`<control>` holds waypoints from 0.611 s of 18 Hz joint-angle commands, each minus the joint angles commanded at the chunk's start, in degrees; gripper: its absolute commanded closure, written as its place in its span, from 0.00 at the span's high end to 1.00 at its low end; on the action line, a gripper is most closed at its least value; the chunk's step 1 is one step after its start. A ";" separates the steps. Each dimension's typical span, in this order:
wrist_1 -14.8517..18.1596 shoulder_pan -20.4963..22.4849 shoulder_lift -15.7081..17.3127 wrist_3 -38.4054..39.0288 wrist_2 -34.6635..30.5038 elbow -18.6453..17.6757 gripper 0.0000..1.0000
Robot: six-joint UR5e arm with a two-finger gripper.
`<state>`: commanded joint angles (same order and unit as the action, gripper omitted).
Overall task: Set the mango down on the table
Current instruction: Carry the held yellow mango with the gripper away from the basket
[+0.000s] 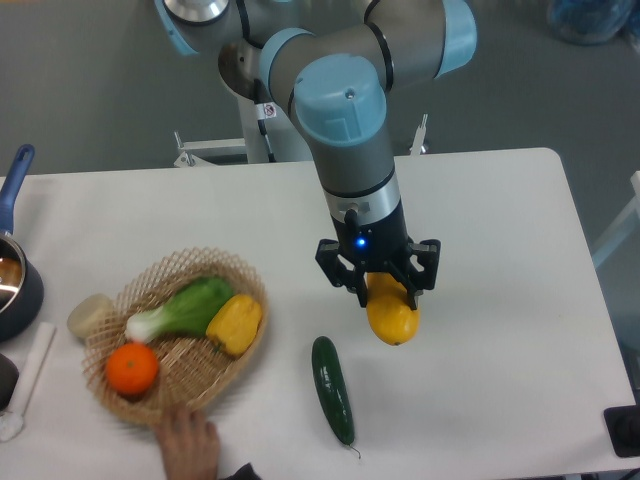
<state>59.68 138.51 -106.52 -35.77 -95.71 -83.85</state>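
Observation:
The mango (393, 318) is a smooth yellow-orange oval, right of centre over the white table (500, 230). My gripper (384, 292) comes down from above and is shut on the mango's upper end, its black fingers (352, 282) flanking the fruit. The mango's lower end points down toward the tabletop; I cannot tell if it touches. Its top part is hidden by the gripper body.
A dark green cucumber (333, 389) lies just left-below the mango. A wicker basket (190, 385) at the left holds a bok choy (185, 305), a yellow pepper (236, 323) and an orange (132, 368). A hand (188, 445) rests at the basket's front. A pot (12, 280) stands far left.

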 joint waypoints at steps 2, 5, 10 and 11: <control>-0.09 -0.09 0.00 0.00 -0.09 -0.35 0.52; 0.00 0.09 0.00 0.00 0.09 0.17 0.52; 0.00 1.14 0.35 -2.71 0.09 0.00 0.52; 0.09 1.93 0.44 -3.33 0.17 -0.26 0.52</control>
<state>59.76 140.44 -106.08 -39.11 -95.54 -84.11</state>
